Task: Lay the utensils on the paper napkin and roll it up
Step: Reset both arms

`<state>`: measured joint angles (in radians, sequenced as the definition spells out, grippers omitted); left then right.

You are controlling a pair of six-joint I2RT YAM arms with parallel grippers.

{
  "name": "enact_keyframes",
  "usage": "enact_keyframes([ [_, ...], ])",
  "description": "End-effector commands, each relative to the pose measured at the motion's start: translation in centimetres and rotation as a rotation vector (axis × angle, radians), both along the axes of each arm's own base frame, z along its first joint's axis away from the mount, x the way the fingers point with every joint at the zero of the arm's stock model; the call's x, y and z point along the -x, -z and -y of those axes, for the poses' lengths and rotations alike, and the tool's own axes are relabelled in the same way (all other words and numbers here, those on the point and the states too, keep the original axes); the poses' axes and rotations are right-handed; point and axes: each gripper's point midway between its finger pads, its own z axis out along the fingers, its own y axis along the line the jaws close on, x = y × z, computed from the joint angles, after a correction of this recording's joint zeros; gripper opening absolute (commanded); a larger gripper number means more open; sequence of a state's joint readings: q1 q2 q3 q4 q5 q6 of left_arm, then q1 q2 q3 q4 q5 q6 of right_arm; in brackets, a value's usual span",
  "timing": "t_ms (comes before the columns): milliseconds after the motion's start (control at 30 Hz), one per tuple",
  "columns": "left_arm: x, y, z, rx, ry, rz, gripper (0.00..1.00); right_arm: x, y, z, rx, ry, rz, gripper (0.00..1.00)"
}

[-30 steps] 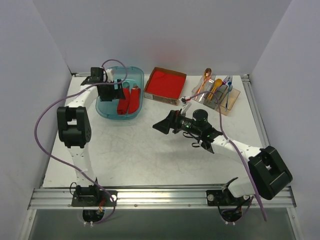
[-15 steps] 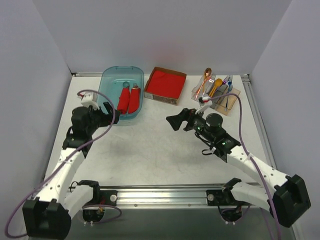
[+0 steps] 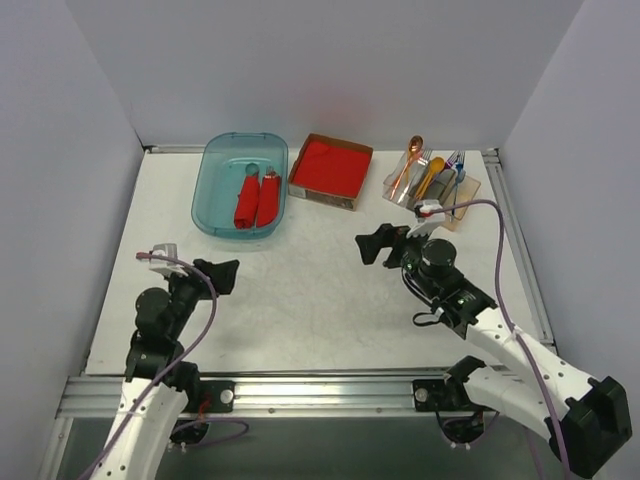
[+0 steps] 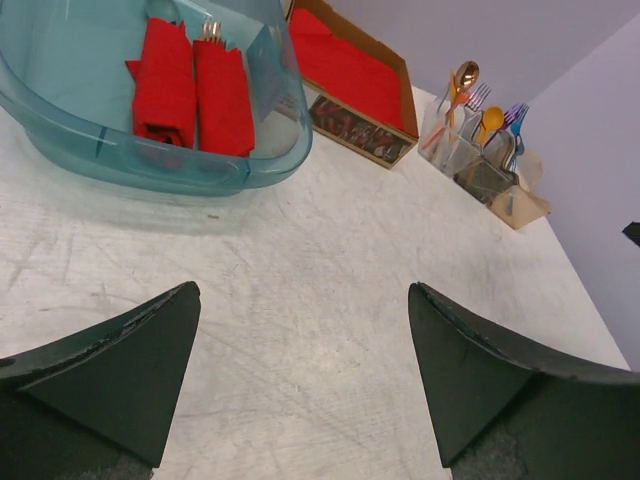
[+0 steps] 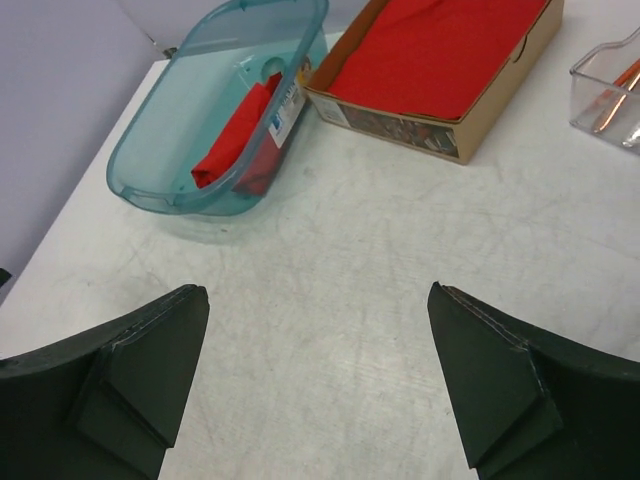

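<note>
Two red rolled napkins (image 3: 256,201) lie side by side in the teal bin (image 3: 213,190); they also show in the left wrist view (image 4: 195,85) and the right wrist view (image 5: 235,140). Grey utensil tips (image 4: 210,28) stick out of both rolls' far ends. No single flat red sheet and no teal spoon are in view. My left gripper (image 3: 225,272) is open and empty over bare table, near and left of the bin (image 4: 302,300). My right gripper (image 3: 378,240) is open and empty over the table's middle (image 5: 318,295).
A cardboard box with a red napkin stack (image 3: 330,168) stands right of the bin. A clear holder (image 3: 435,185) at the back right holds an orange spoon (image 3: 412,150), a yellow utensil, forks and a blue piece. Grey walls close in the sides.
My left arm has drawn back from the bin to the near left. My right arm has moved right. Both grippers stay open.
</note>
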<state>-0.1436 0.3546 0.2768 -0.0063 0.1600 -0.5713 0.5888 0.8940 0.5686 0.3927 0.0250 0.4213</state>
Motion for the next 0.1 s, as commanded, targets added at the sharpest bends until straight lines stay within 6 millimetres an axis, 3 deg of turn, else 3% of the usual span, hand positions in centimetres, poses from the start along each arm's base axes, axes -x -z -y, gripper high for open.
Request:
enact_keyframes([
  [0,0.72,0.06,-0.25,0.016,-0.015,0.007,0.94,-0.41,0.24,0.73,0.002,0.039,0.017,0.96],
  [67,1.15,0.45,-0.55,0.006,-0.027,0.001,0.94,-0.33,0.34,0.89,-0.007,0.044,0.033,0.99],
])
